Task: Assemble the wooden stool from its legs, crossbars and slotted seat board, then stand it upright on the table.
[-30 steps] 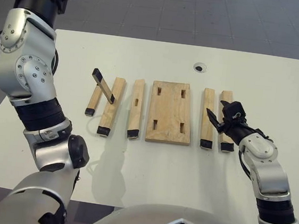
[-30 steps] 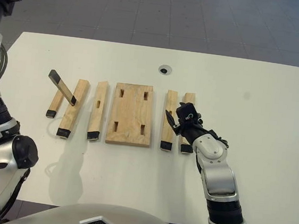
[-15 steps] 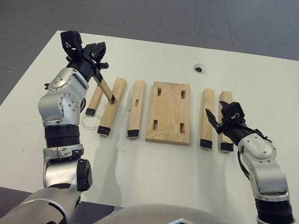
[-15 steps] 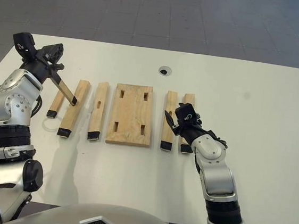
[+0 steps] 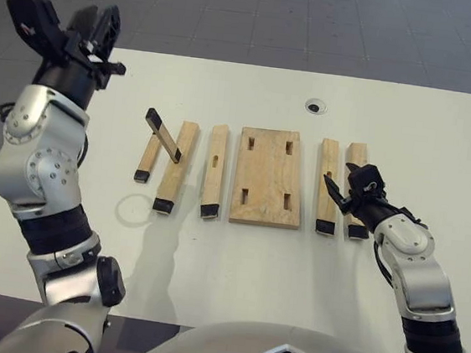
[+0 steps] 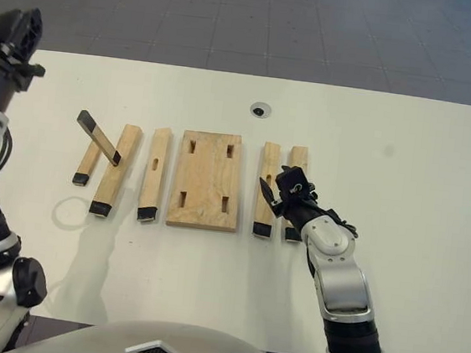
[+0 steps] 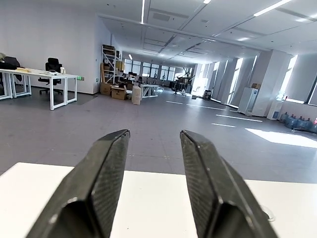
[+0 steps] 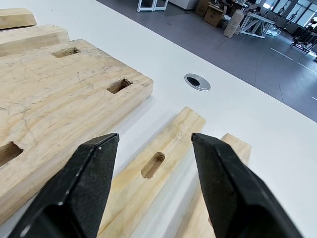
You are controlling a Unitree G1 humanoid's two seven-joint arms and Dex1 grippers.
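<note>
The slotted seat board [image 5: 269, 177] lies flat mid-table. Left of it lie two legs [image 5: 176, 166] [image 5: 213, 170] and a thin crossbar [image 5: 147, 157]; a second crossbar [image 5: 162, 135] stands up from one leg's slot. Two more legs [image 5: 327, 186] [image 5: 355, 189] lie to the board's right. My right gripper [image 5: 345, 180] hovers open just over these two; in the right wrist view its fingers [image 8: 94, 173] straddle the slotted leg [image 8: 153, 165]. My left gripper [image 5: 67, 15] is open and empty, raised high beyond the table's far left corner.
A round cable hole [image 5: 313, 107] sits in the white table [image 5: 425, 137] behind the board. Bare tabletop lies in front of the parts and to the far right. Beyond the far edge is open grey floor.
My left gripper, half a second ago down by the standing crossbar, has swung up and left, away from the parts. The right gripper has barely moved. No part has shifted.
</note>
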